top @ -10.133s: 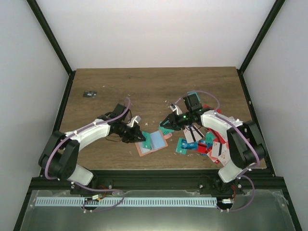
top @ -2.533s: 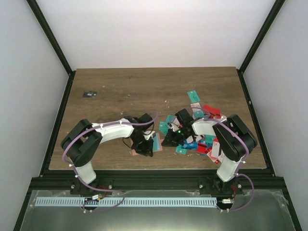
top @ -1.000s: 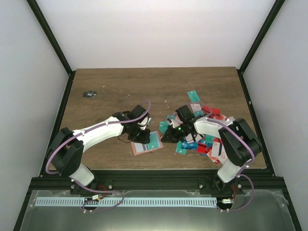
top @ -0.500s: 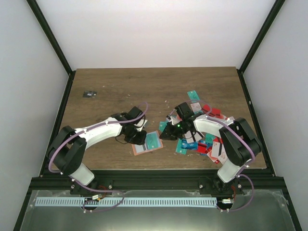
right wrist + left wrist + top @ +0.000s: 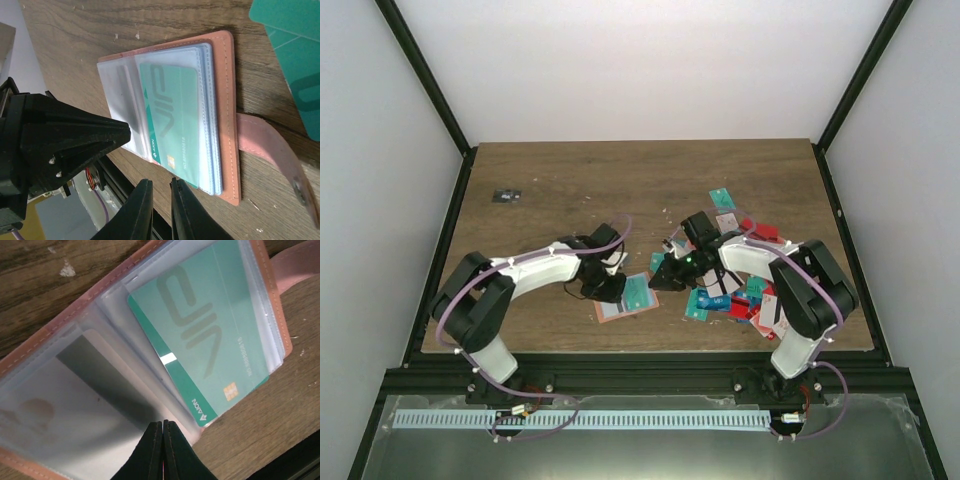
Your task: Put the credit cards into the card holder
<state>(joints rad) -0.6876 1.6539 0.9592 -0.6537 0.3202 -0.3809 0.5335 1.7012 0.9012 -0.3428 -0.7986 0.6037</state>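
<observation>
Card holder lying open, one card sleeved, both grippers hovering at it

The card holder [image 5: 623, 303] is lying open on the table [image 5: 570, 180] near its front edge, between the two arms, with its strap [image 5: 270, 145] sticking out flat on the wood. A teal card [image 5: 200, 340] is sitting inside one of its clear sleeves, slightly askew. The left gripper [image 5: 163, 432] is pointing at the sleeves of the other half with its fingers pressed fully together, holding nothing. The right gripper [image 5: 161, 187] is hanging over the holder's right edge with only a thin gap between its fingers, and nothing is sitting in that gap. The remaining credit cards [image 5: 740, 285] are lying in a loose, overlapping heap just to the right of the holder. A small dark object [image 5: 506, 195] is resting well apart, near the table's far left corner.
</observation>
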